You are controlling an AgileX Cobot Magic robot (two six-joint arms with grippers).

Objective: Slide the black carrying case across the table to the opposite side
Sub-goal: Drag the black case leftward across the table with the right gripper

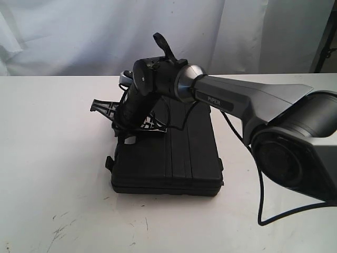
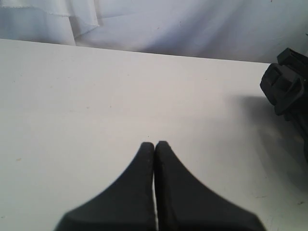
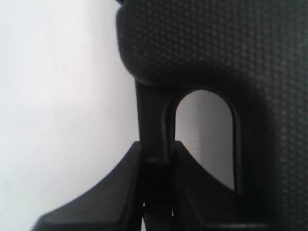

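Note:
The black carrying case [image 1: 179, 158] lies flat on the white table [image 1: 47, 158], near the middle. My right arm reaches across over it from the right. My right gripper [image 1: 125, 136] points down at the case's left side. In the right wrist view my right gripper [image 3: 156, 149] is shut on the thin bar of the case's handle [image 3: 154, 120], with the pebbled case body [image 3: 216, 43] just beyond. My left gripper [image 2: 155, 144] is shut on nothing, hovering over bare table [image 2: 96, 96]. It does not show in the exterior view.
A white curtain [image 1: 79, 31] hangs behind the table's far edge. A black cable [image 1: 260, 200] trails from the right arm onto the table at the right. Dark scratch marks [image 1: 60, 229] lie at the front left. A black blocky part [image 2: 288, 86] shows in the left wrist view.

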